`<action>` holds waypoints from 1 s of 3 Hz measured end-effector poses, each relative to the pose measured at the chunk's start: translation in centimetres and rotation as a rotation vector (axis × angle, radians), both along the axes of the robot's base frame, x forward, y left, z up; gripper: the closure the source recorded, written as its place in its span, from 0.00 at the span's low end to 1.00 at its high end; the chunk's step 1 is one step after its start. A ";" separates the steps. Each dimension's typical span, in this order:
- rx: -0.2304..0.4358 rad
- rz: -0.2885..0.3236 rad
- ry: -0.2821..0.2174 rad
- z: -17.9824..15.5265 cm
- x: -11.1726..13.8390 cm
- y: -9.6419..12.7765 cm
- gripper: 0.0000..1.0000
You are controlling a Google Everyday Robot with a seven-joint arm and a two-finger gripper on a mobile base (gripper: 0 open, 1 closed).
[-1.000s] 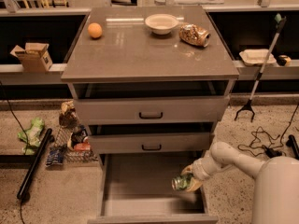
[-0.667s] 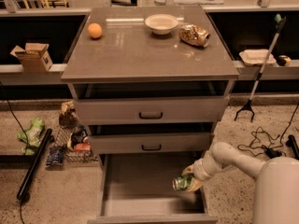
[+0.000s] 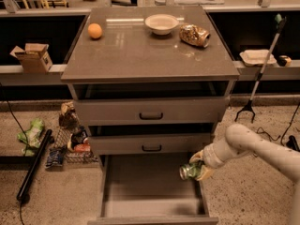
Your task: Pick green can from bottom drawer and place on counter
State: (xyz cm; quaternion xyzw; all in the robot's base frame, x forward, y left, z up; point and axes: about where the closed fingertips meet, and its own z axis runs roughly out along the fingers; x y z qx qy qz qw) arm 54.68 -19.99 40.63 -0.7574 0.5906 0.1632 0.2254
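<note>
The bottom drawer (image 3: pixel 150 205) is pulled open, its grey floor bare. My gripper (image 3: pixel 197 168) is at the drawer's right side, shut on the green can (image 3: pixel 189 171), which lies on its side in the fingers just above the drawer's right wall. My white arm reaches in from the lower right. The counter (image 3: pixel 140 55) is the grey-brown cabinet top above the drawers.
On the counter sit an orange (image 3: pixel 94 30), a white bowl (image 3: pixel 161 23) and a gold-brown shiny bag (image 3: pixel 194 34). Two closed drawers with black handles (image 3: pixel 151 116) are above the open one. Clutter and a black pole (image 3: pixel 33 165) lie on the floor at left.
The gripper with the can has risen; it stays at the drawer's right side.
</note>
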 end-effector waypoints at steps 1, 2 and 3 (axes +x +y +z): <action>-0.043 0.014 -0.078 8.6 -0.3 -0.2 1.00; -0.103 0.017 -0.184 17.8 0.1 -0.3 1.00; -0.103 0.017 -0.184 17.8 0.1 -0.3 1.00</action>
